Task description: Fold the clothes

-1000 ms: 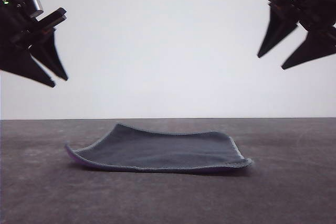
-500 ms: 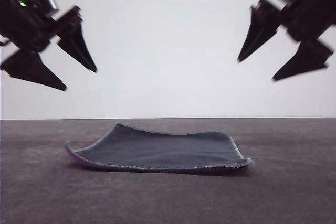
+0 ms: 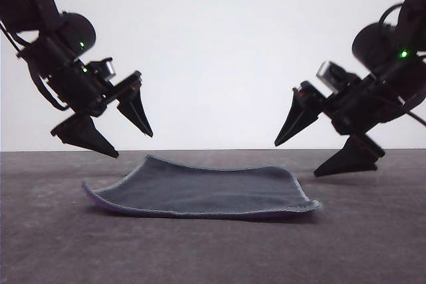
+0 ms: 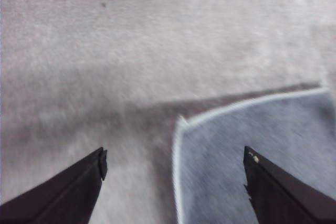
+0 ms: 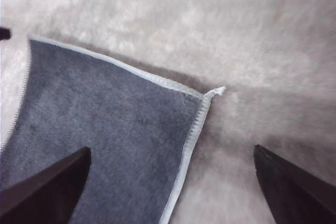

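Cloth flat on the surface, one gripper above each end

The cloth point(image 3: 203, 191) lies mid-surface point(image 3: 373, 244). The left gripper point(image 3: 126, 134) hangs over its left edge, the right gripper point(image 3: 306, 154) over its right edge, fingers point(image 3: 136, 112) apart, neither touching it.

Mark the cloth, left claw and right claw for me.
cloth point(image 3: 206, 192), front view, middle of the dark grey top face
left claw point(image 3: 131, 144), front view, gap midway between its two open fingertips
right claw point(image 3: 297, 160), front view, gap midway between its two open fingertips
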Available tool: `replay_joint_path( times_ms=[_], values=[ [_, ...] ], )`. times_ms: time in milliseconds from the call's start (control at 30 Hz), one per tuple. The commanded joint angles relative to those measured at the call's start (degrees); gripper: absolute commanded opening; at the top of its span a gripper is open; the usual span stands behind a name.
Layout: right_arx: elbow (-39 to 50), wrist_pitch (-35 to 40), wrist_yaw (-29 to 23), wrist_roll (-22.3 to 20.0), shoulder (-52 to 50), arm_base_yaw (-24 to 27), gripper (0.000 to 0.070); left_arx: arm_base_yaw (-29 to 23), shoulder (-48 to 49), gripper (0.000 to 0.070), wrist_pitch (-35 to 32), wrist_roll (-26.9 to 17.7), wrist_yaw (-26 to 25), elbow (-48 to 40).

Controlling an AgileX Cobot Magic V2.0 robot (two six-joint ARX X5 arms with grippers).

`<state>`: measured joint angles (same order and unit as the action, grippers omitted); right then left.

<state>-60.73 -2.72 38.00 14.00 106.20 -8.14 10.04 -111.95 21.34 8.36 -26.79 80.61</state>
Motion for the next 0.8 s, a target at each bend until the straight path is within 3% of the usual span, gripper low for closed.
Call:
replay_joint_path(
  times_ms=[0, 767],
  values=[
    [-1.64, 0.65, 0.94, 1.07, 1.9, -0.04, 0.0631, 0.26, -2.67, 0.0514, 0.09, -0.37, -0.31, 2.03],
    [-3.25, 3.96, 2.03, 4.61, 5.56, -3.74, 0.0618, 3.37, -6.48, 0.0509, -3.22, 0.04, -1.73, 3.25]
  ],
)
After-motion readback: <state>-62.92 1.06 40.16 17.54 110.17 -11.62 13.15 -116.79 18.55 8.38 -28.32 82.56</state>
